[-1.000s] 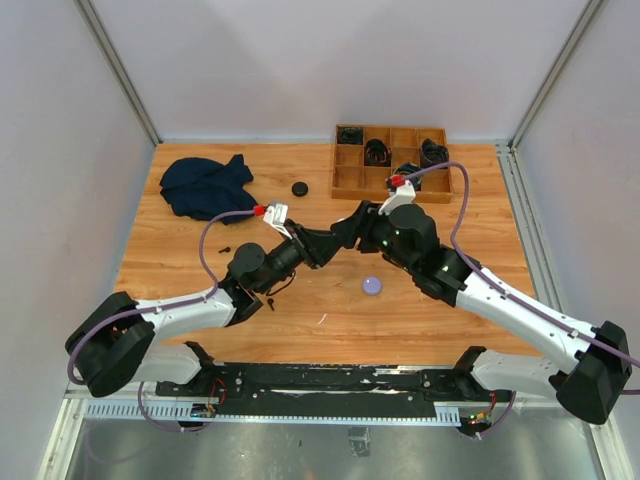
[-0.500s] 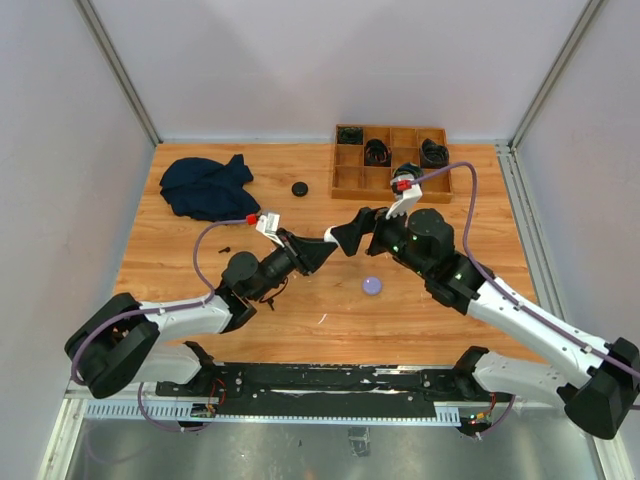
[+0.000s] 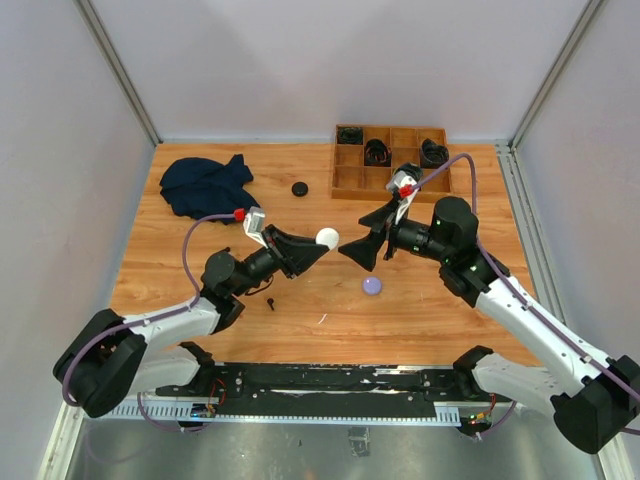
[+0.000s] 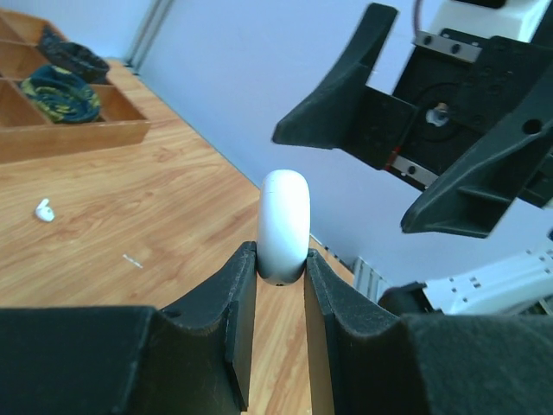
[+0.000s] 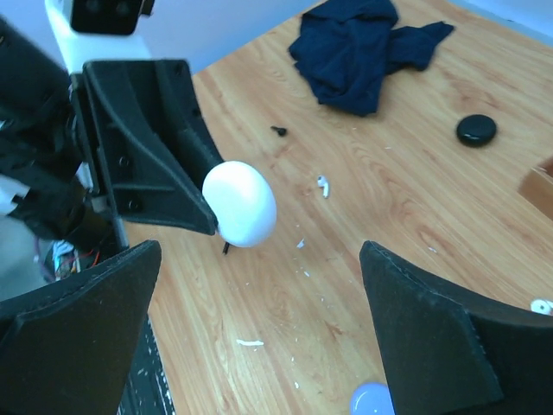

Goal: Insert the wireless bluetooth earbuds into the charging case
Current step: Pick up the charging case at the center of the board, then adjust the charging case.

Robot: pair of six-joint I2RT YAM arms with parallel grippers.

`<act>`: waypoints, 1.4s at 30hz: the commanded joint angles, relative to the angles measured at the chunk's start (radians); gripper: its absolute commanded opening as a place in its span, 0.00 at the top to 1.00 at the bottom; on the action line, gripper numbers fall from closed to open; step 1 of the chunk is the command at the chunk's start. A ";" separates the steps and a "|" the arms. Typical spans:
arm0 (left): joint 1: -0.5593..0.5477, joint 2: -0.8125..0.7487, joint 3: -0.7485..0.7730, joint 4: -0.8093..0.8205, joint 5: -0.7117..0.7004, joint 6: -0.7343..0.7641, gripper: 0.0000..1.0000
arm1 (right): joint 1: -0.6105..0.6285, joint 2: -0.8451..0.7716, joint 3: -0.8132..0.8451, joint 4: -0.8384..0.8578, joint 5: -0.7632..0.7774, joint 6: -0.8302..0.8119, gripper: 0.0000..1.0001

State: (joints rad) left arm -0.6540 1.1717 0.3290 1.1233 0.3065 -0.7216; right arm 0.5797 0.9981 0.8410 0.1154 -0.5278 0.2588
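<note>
Wooden tabletop [image 3: 160,240] spreads beneath me. My left gripper [image 4: 282,259] is clamped on a white round charging case [image 4: 283,226], held in mid-air. My right gripper [image 5: 261,259] faces that case, jaws spread wide and holding nothing. One white earbud [image 5: 322,184] lies on the wood below the case, well apart from it.

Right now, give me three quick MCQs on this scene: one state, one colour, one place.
1. The right gripper is: A shut on an earbud; B shut on nothing; C open.
2. The round case in the left gripper is: A black; B white; C purple.
3. The purple case is: A on the table; B in the right gripper; C in the left gripper.

1 C: its fingers stand wide apart with nothing between them.
2 B: a white shell is pinched there.
3 A: it lies on the wood, touched by neither gripper.
</note>
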 commanded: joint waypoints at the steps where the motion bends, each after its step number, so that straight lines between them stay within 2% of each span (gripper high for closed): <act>1: 0.015 -0.048 0.011 0.044 0.145 0.027 0.78 | -0.014 0.006 -0.007 0.043 -0.200 -0.095 0.02; 7: 0.016 -0.094 0.015 0.054 0.214 0.009 0.78 | -0.014 0.019 -0.002 0.068 -0.347 -0.138 0.09; 15: 0.016 -0.095 0.013 0.130 0.260 -0.041 0.77 | -0.014 0.065 0.020 0.105 -0.461 -0.110 0.28; 30: 0.016 -0.053 0.018 0.188 0.306 -0.067 0.77 | -0.006 0.103 0.030 0.203 -0.544 -0.040 0.46; 36: 0.016 -0.061 0.017 0.170 0.309 -0.045 0.76 | -0.003 0.110 0.047 0.182 -0.564 -0.040 0.62; 42: 0.016 -0.099 0.018 0.078 0.310 0.028 0.70 | -0.001 0.095 0.083 0.059 -0.566 -0.091 0.81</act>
State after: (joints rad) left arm -0.6434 1.1080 0.3294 1.2495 0.6064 -0.7601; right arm 0.5777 1.1107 0.8627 0.2451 -1.0660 0.2089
